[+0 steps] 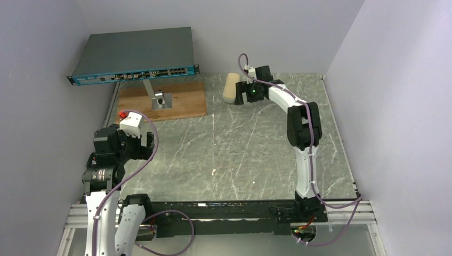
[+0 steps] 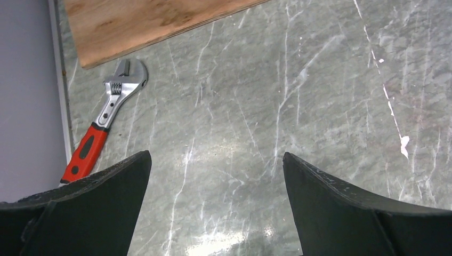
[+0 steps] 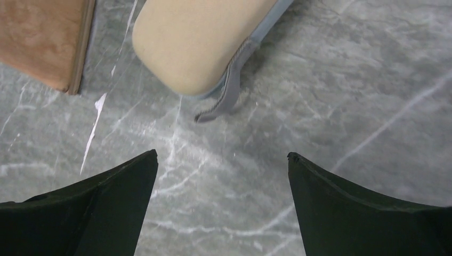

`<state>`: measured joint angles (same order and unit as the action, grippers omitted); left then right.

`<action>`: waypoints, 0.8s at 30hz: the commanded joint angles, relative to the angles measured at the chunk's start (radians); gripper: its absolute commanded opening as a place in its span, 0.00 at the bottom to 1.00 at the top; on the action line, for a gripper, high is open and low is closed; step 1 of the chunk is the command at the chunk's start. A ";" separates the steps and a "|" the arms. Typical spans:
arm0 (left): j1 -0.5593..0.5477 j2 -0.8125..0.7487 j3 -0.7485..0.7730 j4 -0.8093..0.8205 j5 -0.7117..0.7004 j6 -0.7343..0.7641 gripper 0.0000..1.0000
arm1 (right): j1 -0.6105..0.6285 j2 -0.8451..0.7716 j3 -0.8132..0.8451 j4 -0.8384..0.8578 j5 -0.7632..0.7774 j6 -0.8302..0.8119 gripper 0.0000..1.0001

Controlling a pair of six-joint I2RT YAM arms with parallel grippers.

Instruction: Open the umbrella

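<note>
The umbrella lies bundled at the back of the table, a cream oblong. In the right wrist view the umbrella fills the top, with a grey strap trailing off its near end. My right gripper hovers just right of it, jaws wide apart; in its own view the right gripper holds only bare table between the fingers, short of the bundle. My left gripper is far away at the near left, and the left gripper stands open over bare marble.
A wooden board with a small metal stand lies left of the umbrella. Above it a grey network switch sits against the back wall. A red-handled adjustable wrench lies by the left table edge. Walls close in on three sides.
</note>
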<state>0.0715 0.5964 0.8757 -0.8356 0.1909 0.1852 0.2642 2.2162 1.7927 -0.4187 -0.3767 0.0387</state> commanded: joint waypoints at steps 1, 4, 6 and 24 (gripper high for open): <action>0.043 -0.003 0.027 -0.004 0.000 -0.025 1.00 | 0.021 0.068 0.117 0.036 -0.007 0.024 0.93; 0.063 0.006 0.028 -0.001 0.008 -0.002 1.00 | 0.026 0.123 0.152 0.048 0.002 0.017 0.88; 0.069 0.011 0.025 0.008 -0.003 0.005 1.00 | 0.027 0.149 0.170 0.053 -0.003 0.009 0.78; 0.088 -0.046 -0.088 0.127 0.124 0.176 1.00 | 0.029 -0.013 0.006 -0.031 -0.135 -0.245 0.00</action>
<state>0.1539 0.5976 0.8383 -0.7971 0.2066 0.2546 0.2916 2.3669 1.8957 -0.3943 -0.4019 -0.0853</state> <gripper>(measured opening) 0.996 0.012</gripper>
